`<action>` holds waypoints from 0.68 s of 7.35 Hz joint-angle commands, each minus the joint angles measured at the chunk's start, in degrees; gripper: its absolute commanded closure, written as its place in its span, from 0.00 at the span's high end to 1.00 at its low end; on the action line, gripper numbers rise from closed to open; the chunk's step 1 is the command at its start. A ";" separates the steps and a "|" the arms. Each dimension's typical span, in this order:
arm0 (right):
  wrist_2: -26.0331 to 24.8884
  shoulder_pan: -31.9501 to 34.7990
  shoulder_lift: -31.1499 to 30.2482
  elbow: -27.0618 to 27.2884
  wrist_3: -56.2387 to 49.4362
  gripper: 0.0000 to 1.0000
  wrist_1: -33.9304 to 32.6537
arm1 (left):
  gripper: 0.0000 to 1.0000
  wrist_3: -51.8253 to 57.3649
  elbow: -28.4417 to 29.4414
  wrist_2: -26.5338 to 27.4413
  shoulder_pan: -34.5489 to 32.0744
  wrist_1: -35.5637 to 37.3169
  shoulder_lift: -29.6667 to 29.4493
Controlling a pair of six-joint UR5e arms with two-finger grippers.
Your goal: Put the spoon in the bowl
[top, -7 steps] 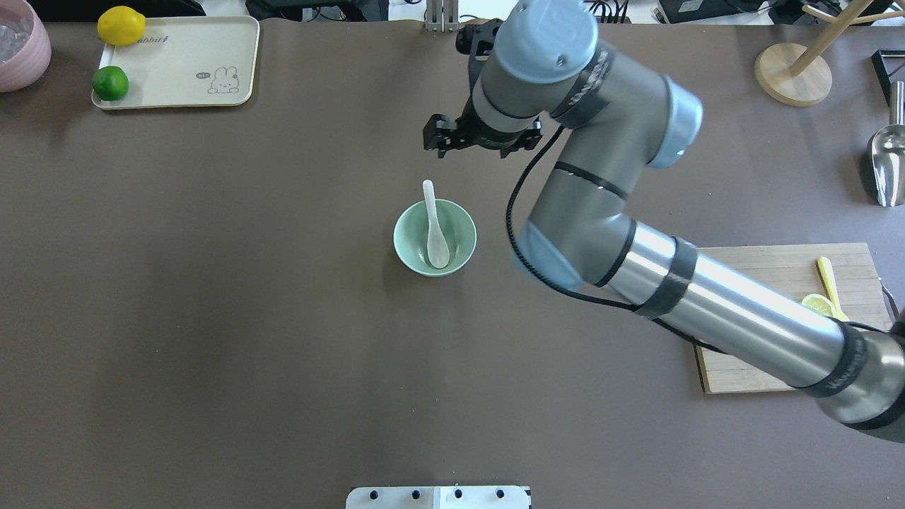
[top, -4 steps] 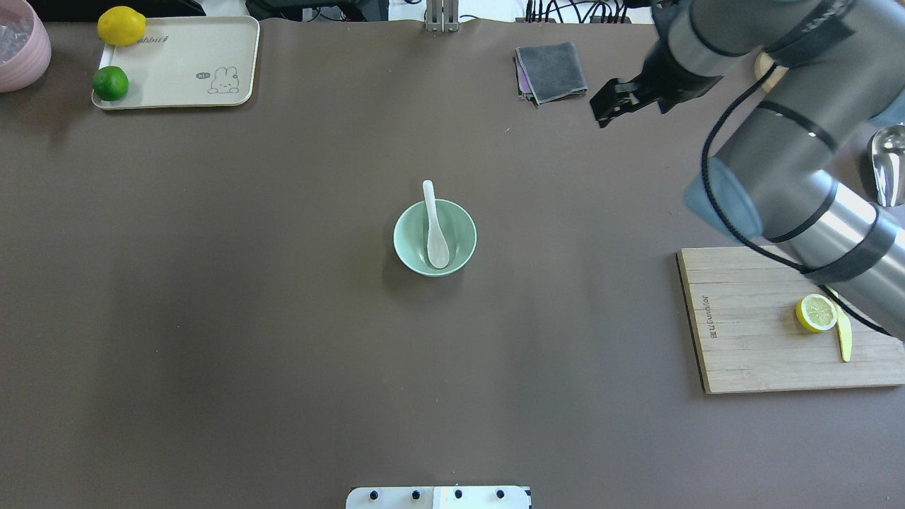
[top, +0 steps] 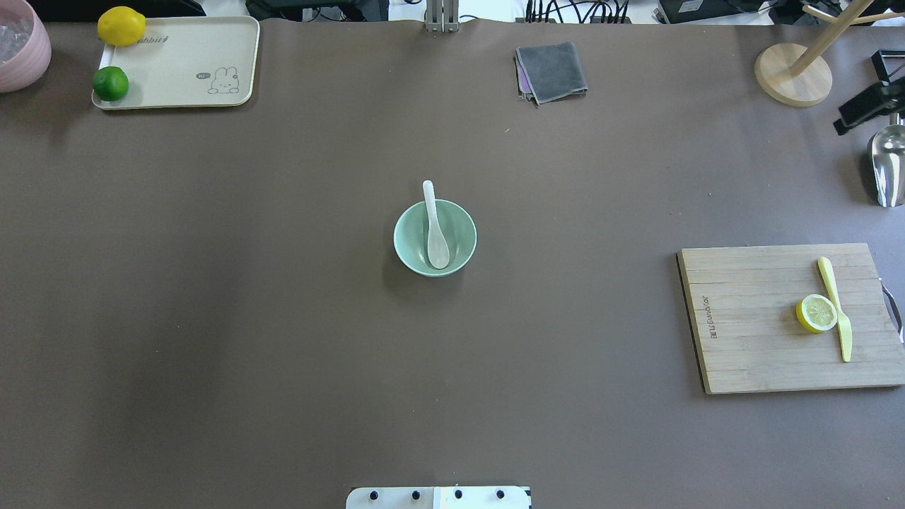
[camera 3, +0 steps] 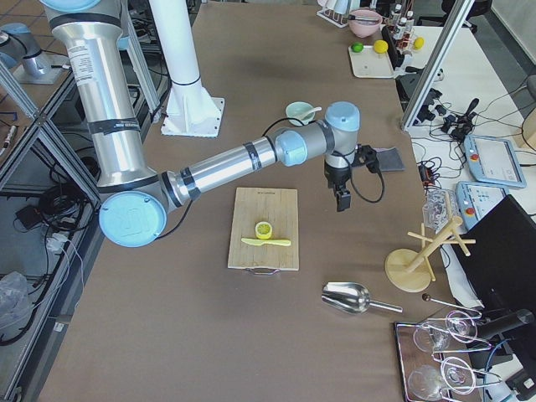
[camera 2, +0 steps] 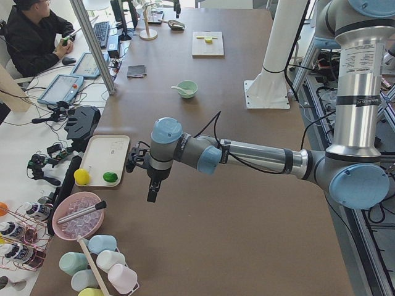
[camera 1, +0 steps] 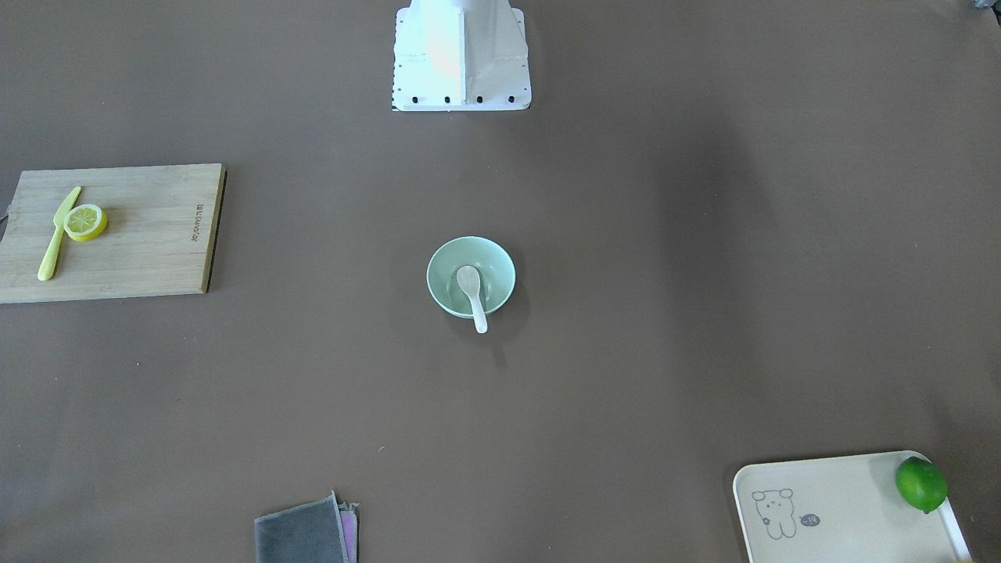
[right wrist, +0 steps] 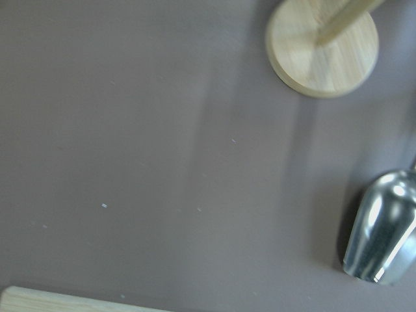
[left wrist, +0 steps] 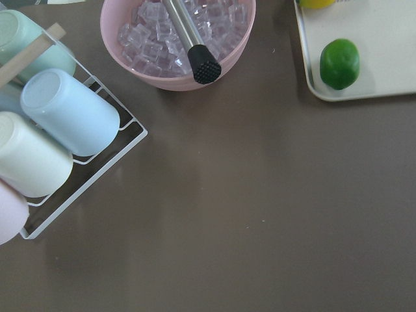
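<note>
The white spoon (top: pixel 436 237) lies in the mint-green bowl (top: pixel 406 244) at the table's middle, scoop down inside, handle over the far rim. It also shows in the front-facing view (camera 1: pixel 471 289), in the bowl (camera 1: pixel 438 270). My right gripper (top: pixel 850 115) is at the far right edge, well away from the bowl; its black fingers look apart and empty. It hangs over the table in the right side view (camera 3: pixel 342 201). My left gripper (camera 2: pixel 152 192) shows only in the left side view, near the tray; it is open.
A cutting board (top: pixel 749 318) with a lemon half (top: pixel 816 313) and a yellow knife (top: pixel 836 307) lies at right. A grey cloth (top: pixel 551 71), a wooden stand (top: pixel 792 74) and a metal scoop (top: pixel 887 162) sit at the back. A tray (top: pixel 191 63) holds a lime (top: pixel 110 83) and a lemon (top: pixel 121 25).
My right arm has swung from just behind the bowl to the table's far right edge. The spoon and bowl have not moved.
</note>
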 commanded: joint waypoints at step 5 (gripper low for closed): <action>8.59 9.72 -8.16 -5.21 -3.58 1.00 0.20 | 0.98 -0.79 2.23 -3.03 -2.22 0.26 1.56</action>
